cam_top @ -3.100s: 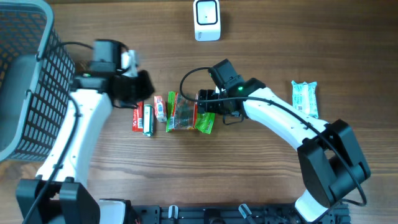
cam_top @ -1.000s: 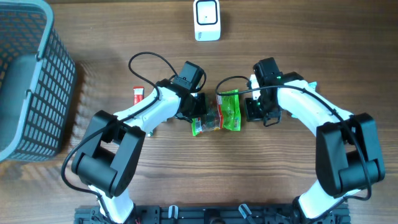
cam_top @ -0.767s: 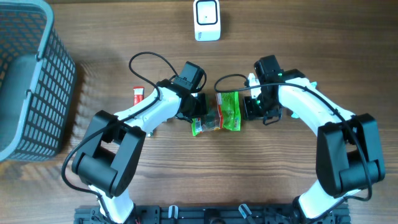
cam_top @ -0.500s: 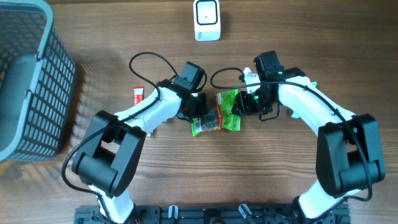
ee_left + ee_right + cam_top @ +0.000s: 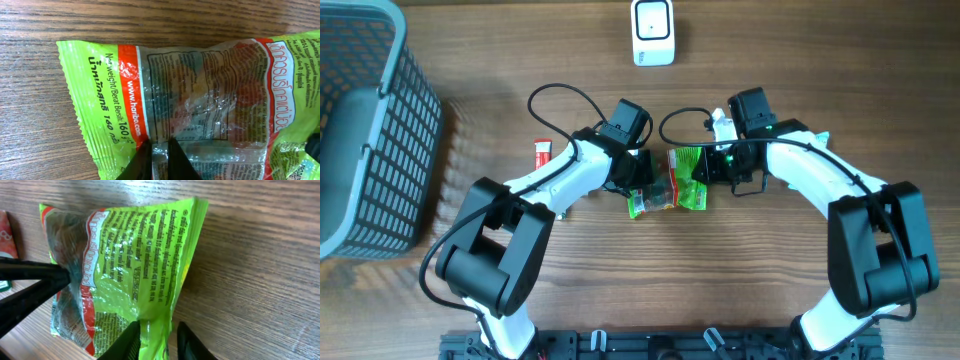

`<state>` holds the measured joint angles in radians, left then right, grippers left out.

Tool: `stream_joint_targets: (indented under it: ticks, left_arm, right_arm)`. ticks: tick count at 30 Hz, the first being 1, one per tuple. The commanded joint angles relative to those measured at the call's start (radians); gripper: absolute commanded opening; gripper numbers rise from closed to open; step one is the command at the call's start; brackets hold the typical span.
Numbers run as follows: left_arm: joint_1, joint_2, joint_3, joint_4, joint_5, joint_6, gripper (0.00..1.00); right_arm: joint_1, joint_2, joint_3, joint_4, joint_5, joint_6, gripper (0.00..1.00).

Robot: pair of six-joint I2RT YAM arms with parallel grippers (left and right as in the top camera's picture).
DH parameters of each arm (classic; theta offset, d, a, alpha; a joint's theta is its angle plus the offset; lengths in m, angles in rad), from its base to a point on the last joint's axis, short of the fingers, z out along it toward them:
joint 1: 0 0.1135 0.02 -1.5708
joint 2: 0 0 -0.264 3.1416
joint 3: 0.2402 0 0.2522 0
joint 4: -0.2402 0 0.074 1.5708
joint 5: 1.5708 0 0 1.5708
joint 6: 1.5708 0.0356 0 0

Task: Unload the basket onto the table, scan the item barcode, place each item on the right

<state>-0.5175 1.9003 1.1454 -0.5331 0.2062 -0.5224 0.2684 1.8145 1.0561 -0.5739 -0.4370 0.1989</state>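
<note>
A green and red candy bag (image 5: 688,180) lies crumpled on the table between my two grippers. My left gripper (image 5: 645,190) is shut on it, and the left wrist view shows a fold of the clear film (image 5: 200,100) pinched between the fingers (image 5: 160,162). My right gripper (image 5: 705,170) stands at the bag's right side. In the right wrist view its open jaws (image 5: 159,342) straddle the bag's green edge (image 5: 135,255), with a small gap at one finger. The white scanner (image 5: 652,32) sits at the far middle edge. I cannot make out a barcode.
A grey mesh basket (image 5: 360,130) fills the left end of the table. A small red packet (image 5: 542,153) lies left of the left arm. A pale packet (image 5: 820,138) peeks out behind the right arm.
My right gripper has shifted right to the bag's right edge, and its jaws are narrowing around that edge. The left arm has moved right and down, and its grip is now on the bag.
</note>
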Motion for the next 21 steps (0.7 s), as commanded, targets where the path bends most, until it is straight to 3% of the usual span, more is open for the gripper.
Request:
stream_joint_targets:
  ticks: [1, 10, 15, 16, 18, 19, 21]
  left_arm:
    - [0.004, 0.067, -0.022, -0.005, -0.088, -0.010, 0.09]
    - [0.004, 0.067, -0.022, -0.005, -0.089, -0.010, 0.08]
    - [0.004, 0.067, -0.022, -0.004, -0.089, -0.010, 0.08]
    - [0.004, 0.067, -0.022, -0.004, -0.089, -0.010, 0.09]
    - [0.004, 0.067, -0.022, -0.004, -0.089, -0.010, 0.10]
    - [0.004, 0.067, -0.022, -0.004, -0.089, -0.010, 0.10]
    - [0.004, 0.067, -0.022, -0.001, -0.089, -0.010, 0.10]
  right_arm:
    - [0.002, -0.005, -0.037, 0.035, 0.007, 0.015, 0.07]
    - [-0.123, -0.114, -0.026, -0.044, 0.155, -0.106, 0.04]
    - [-0.129, -0.116, -0.026, -0.074, 0.110, -0.146, 0.04]
    - [-0.129, -0.116, -0.026, -0.074, 0.071, -0.146, 0.08]
    - [-0.128, -0.116, -0.026, -0.063, -0.090, -0.146, 0.35]
    - [-0.126, -0.116, -0.026, -0.056, -0.144, -0.144, 0.40]
    - [-0.108, -0.116, -0.028, -0.051, -0.170, -0.143, 0.39]
